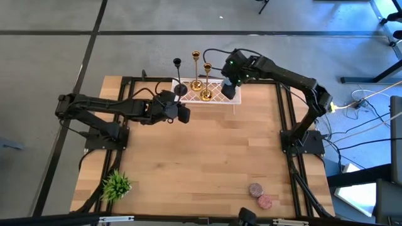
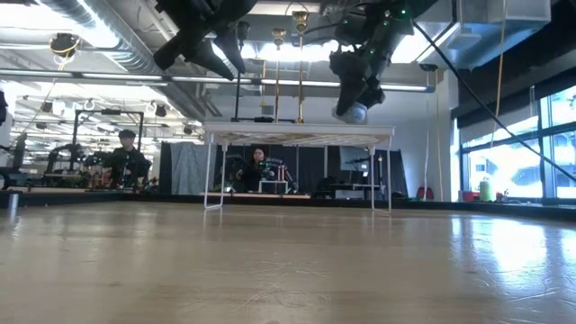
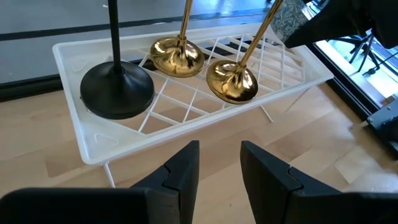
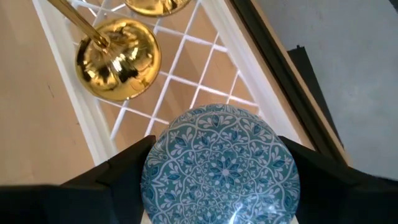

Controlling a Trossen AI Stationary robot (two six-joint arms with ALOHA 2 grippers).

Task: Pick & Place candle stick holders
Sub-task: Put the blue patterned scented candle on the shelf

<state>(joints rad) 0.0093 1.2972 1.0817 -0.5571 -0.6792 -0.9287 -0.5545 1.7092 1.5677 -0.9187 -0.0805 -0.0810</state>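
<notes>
A white lattice rack (image 1: 217, 94) stands at the table's far middle. On it, by their round bases, stand a black candle stick holder (image 3: 117, 90) and two gold ones (image 3: 177, 56) (image 3: 232, 81). My left gripper (image 3: 219, 152) hovers open just in front of the rack's near side, with nothing between its fingers. My right gripper (image 1: 229, 91) hangs over the rack's right part, shut on a round blue-and-white patterned object (image 4: 221, 165), next to the nearer gold base (image 4: 118, 59). My right gripper pinches the patterned object by two opposite sides of its round rim (image 4: 152, 171), one finger (image 4: 121, 171) on each side. The fingers slant down from above. The object hangs clear above the rack (image 2: 297, 135), its flat patterned face toward the wrist camera.
A small green plant (image 1: 116, 185) sits at the near-left corner, and two reddish round pieces (image 1: 255, 189) lie near the front right. Black frame rails (image 1: 286, 107) run along the table's sides. People (image 2: 126, 153) sit in the room beyond the table.
</notes>
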